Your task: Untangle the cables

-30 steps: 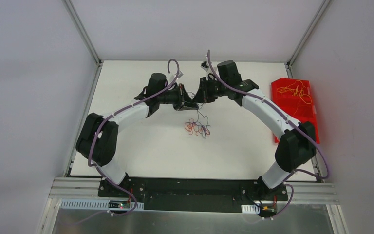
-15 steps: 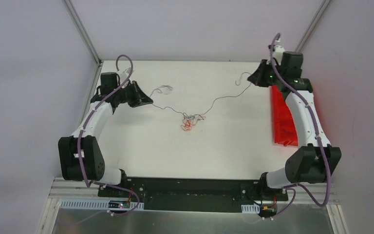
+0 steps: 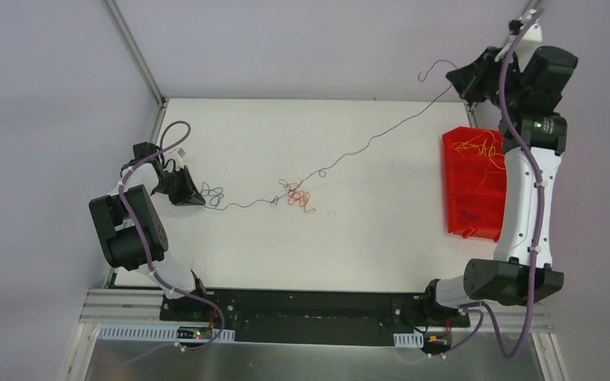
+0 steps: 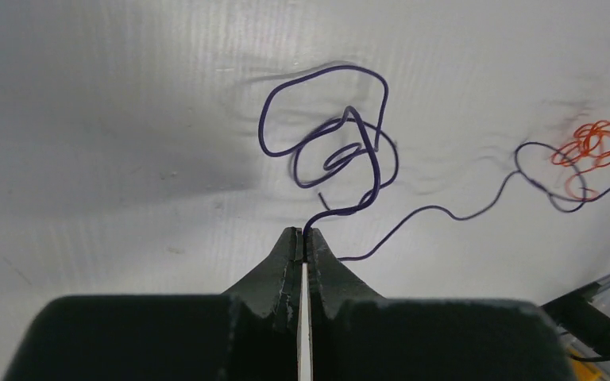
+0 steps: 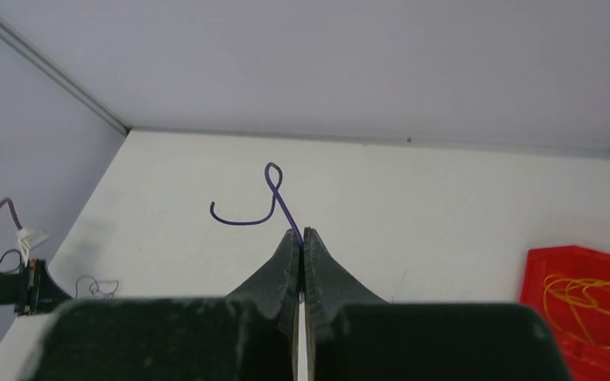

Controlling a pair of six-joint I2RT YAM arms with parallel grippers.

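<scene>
A long blue-purple cable (image 3: 365,145) stretches across the white table from far left to upper right. My left gripper (image 3: 198,199) is low at the table's left edge, shut on one end of it (image 4: 330,167), whose loose coils lie just ahead of the fingertips. My right gripper (image 3: 459,82) is raised high at the back right, shut on the other end (image 5: 274,198), whose hooked tip sticks out past the fingertips. A small knot of orange-red cables (image 3: 295,195) hangs on the purple cable near the table's middle; it also shows in the left wrist view (image 4: 596,147).
A red bin (image 3: 476,186) with loose orange-yellow wires (image 3: 480,149) stands at the right edge, below my right arm; it shows in the right wrist view too (image 5: 584,309). The metal frame posts (image 3: 131,51) rise at the table's back corners.
Both arms have swung apart, the left to the table's left edge, the right up and to the back right. The purple cable has been drawn out long; the tangle has shrunk.
</scene>
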